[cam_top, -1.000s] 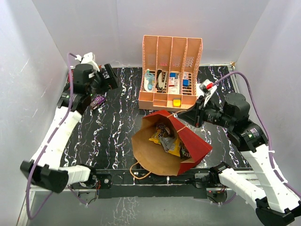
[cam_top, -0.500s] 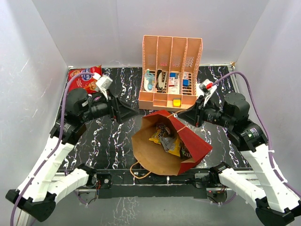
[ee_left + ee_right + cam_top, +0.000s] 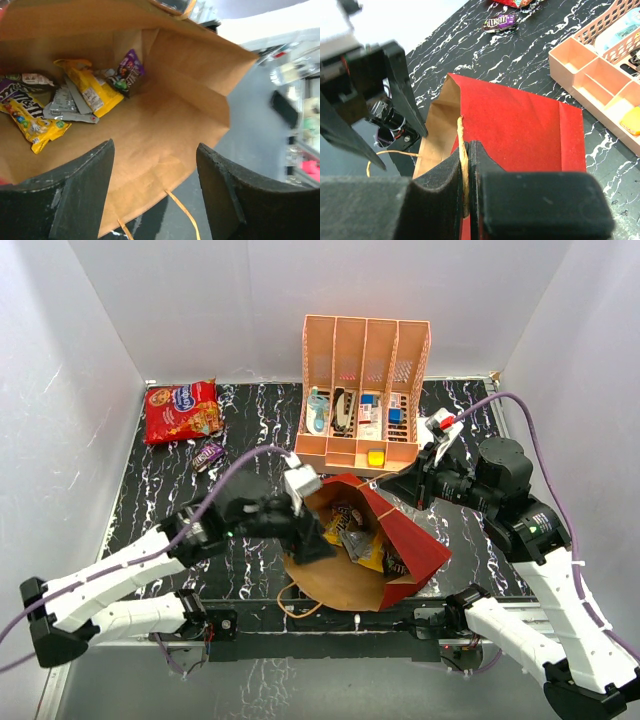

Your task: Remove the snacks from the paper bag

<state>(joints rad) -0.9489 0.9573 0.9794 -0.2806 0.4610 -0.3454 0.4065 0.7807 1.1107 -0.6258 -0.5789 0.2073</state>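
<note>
The paper bag (image 3: 415, 545) lies tilted on the table, its red outside up and its brown mouth facing the near edge. Inside lie several snacks: yellow packets (image 3: 35, 122), a silver one (image 3: 67, 102) and a purple one (image 3: 130, 70). My left gripper (image 3: 155, 185) hangs open at the bag's mouth (image 3: 312, 540), nothing between its fingers. My right gripper (image 3: 467, 150) is shut on the bag's twine handle (image 3: 462, 135), holding the upper edge up (image 3: 385, 480). A red cookie bag (image 3: 182, 410) and a purple packet (image 3: 208, 455) lie on the table at the far left.
A peach slotted rack (image 3: 365, 390) with small items stands right behind the bag, close to my right gripper. The bag's other twine handle (image 3: 295, 605) trails toward the near table edge. White walls close in the table on three sides.
My left arm has swung from the far-left corner over to the bag's mouth, uncovering the cookie bag, and its jaws have narrowed somewhat. The right gripper and the bag have stayed put.
</note>
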